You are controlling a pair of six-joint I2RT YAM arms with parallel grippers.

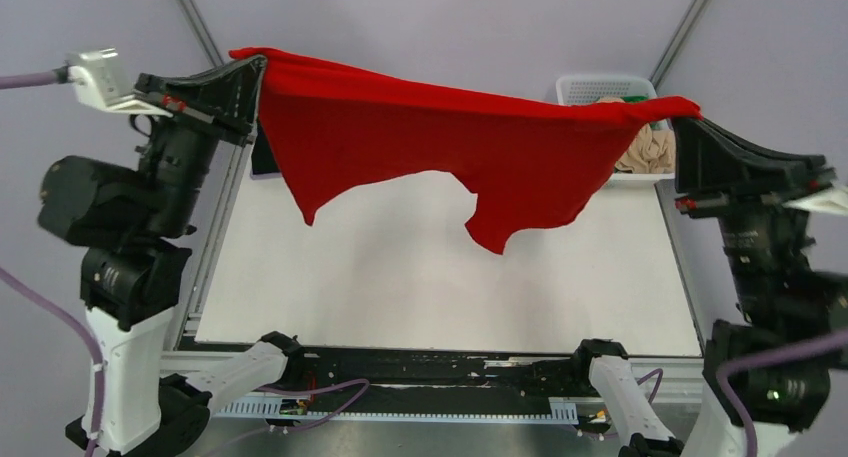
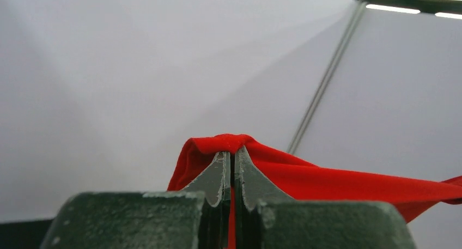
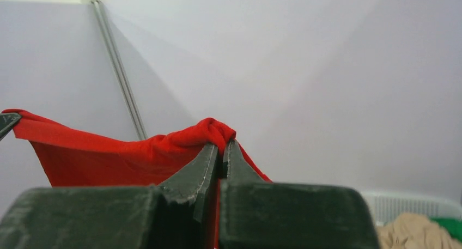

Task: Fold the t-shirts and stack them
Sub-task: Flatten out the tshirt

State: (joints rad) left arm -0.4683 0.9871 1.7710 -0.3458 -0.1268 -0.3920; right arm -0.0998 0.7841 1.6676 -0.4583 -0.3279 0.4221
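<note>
1. Top view: the red shirt [image 1: 450, 147] hangs in the air above the table [image 1: 400, 297], stretched between the two arms. The left gripper [image 1: 258, 72] is clenched on one corner at 10 o'clock and the right gripper [image 1: 685, 112] on the other at 2 o'clock. The lower edge is ragged and clear of the table, with its longest flap toward 5 o'clock. The basket [image 1: 600, 85] sits at 1 o'clock with a beige shirt [image 1: 650, 152] in it.
2. Left wrist: the left gripper [image 2: 233, 156] has its jaws pressed together, grasping a bunched fold of the red shirt [image 2: 327, 181]. The cloth runs taut toward 3 o'clock.
3. Right wrist: the right gripper [image 3: 220, 148] is likewise clamped on red shirt [image 3: 109, 156], which runs off toward 9 o'clock. The basket [image 3: 403, 205] is at 4 o'clock, with beige and a green shirt [image 3: 449, 224] inside.
4. Judgement: the step looks like spreading the shirt flat before folding.
   - Hold both hands level with even tension.
   - Lower so the hanging edge lands first, then drag it smooth.
   - Let go only once the cloth lies on the table.
   - Both pinches are small, so a hard pull could slip one.
</note>
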